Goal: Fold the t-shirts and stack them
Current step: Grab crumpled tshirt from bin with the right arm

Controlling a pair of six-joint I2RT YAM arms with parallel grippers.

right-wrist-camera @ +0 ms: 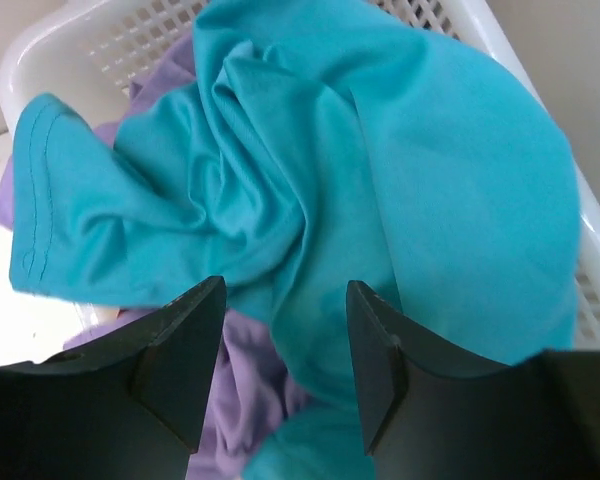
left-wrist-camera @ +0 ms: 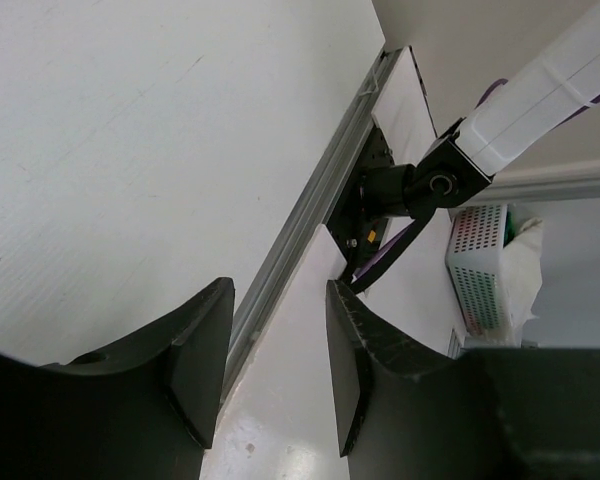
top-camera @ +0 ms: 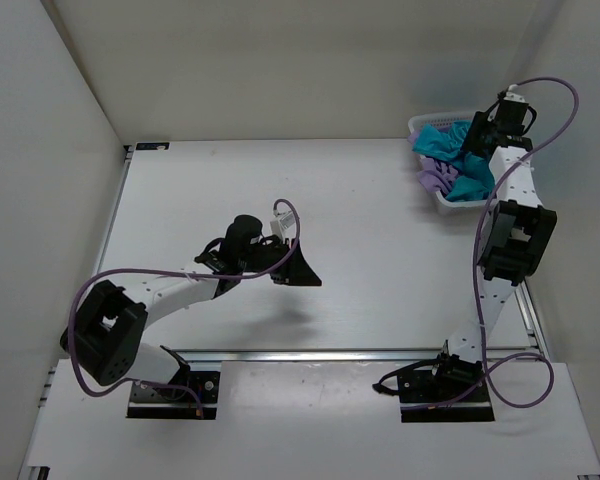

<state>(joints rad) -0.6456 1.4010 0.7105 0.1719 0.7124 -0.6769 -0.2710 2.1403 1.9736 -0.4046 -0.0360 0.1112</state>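
Top view: the teal t-shirt [top-camera: 436, 138] and the lavender t-shirt [top-camera: 432, 180] lie bunched in the white basket [top-camera: 448, 207] at the table's [top-camera: 360, 200] far right corner, under the right gripper [top-camera: 477, 138]. The left gripper [top-camera: 302, 272] hangs mid-table.

Left wrist: its jaws are parted and hold nothing.

Right wrist: the jaws are spread above the crumpled teal. Its stitched hem lies left, and its long axis is hard to judge.

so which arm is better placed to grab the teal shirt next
right: the right claw hovers open just above the teal shirt in the basket; the left claw is far from it
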